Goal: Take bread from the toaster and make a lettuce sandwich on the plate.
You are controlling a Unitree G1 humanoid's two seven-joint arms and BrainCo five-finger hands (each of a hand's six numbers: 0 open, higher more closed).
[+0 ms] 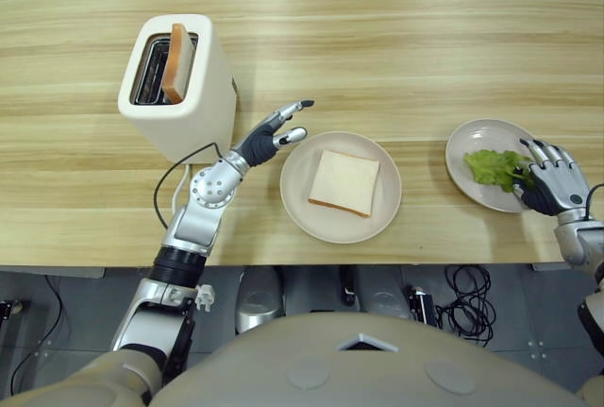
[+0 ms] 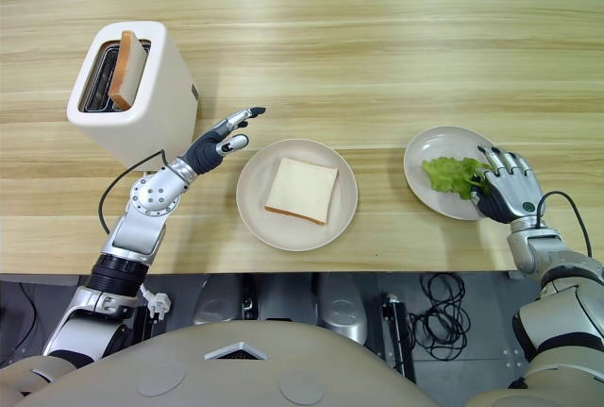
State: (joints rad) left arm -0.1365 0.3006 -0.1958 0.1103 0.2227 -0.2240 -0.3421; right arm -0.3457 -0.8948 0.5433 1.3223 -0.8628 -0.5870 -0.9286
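A white toaster [image 1: 184, 95] stands at the left with one slice of toasted bread [image 1: 176, 62] sticking up from its slot. A white bread slice [image 1: 344, 182] lies flat on the beige middle plate [image 1: 297, 201]. My left hand [image 1: 274, 135] hovers open between the toaster and that plate, fingers stretched toward the plate's far left rim and holding nothing. A green lettuce leaf [image 1: 491, 166] lies on the smaller right plate [image 1: 467, 143]. My right hand [image 1: 549, 180] rests at this plate's right edge, its fingers open at the leaf's right end.
The toaster's white cord [image 1: 168, 185] hangs over the table's near edge beside my left forearm. Bare wooden tabletop [image 1: 377, 39] stretches behind the plates. Cables and gear lie on the floor below the table edge.
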